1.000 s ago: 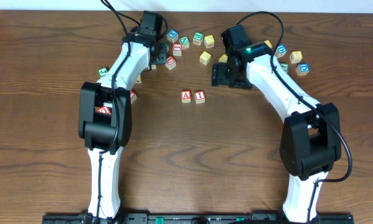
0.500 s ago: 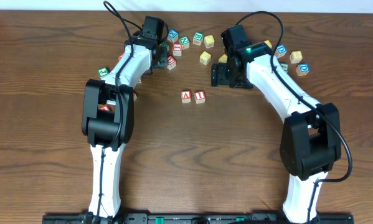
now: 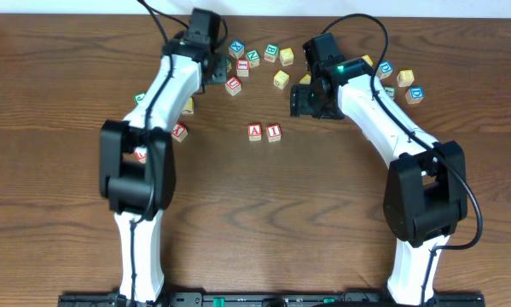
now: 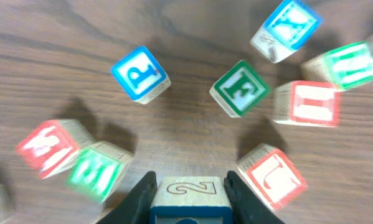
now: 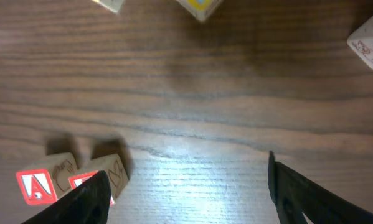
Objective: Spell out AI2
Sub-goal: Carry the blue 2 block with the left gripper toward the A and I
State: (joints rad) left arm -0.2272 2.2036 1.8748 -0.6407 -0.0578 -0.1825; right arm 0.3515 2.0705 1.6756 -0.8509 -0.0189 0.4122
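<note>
The red A block (image 3: 254,131) and red I block (image 3: 274,131) stand side by side mid-table; both also show in the right wrist view, the A block (image 5: 46,180) and the I block (image 5: 105,176) at lower left. My left gripper (image 4: 188,198) is shut on the wooden 2 block (image 4: 188,193), blue-trimmed, held above the block cluster at the back; in the overhead view the left gripper (image 3: 212,70) hides that block. My right gripper (image 5: 186,186) is open and empty over bare wood just right of the I block, seen overhead (image 3: 304,102).
Several loose letter blocks lie below the left gripper: a blue P (image 4: 140,73), green F (image 4: 240,88), blue X (image 4: 288,28), red L (image 4: 273,176). More blocks sit at the back right (image 3: 406,78) and by the left arm (image 3: 179,131).
My left arm has lifted and shifted slightly back-left with the 2 block; the blocks under it blur in its view. The right arm, A and I have not moved.
</note>
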